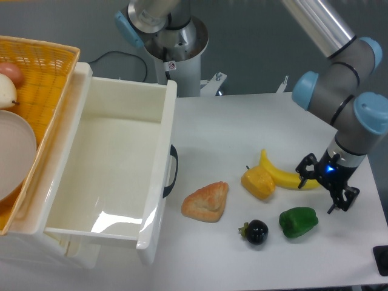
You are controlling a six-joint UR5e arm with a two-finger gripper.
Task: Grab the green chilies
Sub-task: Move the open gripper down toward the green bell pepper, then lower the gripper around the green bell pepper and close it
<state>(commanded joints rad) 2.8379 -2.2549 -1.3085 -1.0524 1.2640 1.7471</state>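
Observation:
The green chilies (298, 221) are one glossy bright-green pepper-shaped toy lying on the white table near its front right. My gripper (325, 188) hangs just above and to the right of it, over the right end of the yellow banana (284, 174). Its black fingers stand apart and hold nothing. A gap of table separates the fingertips from the green toy.
A yellow pepper-shaped piece (258, 183) touches the banana's left side. A black round fruit (255, 232) sits left of the green toy, and a croissant (207, 201) lies further left. A white bin (156, 182) and an orange basket (51, 66) fill the left. A dark object (382, 259) pokes in at the right edge.

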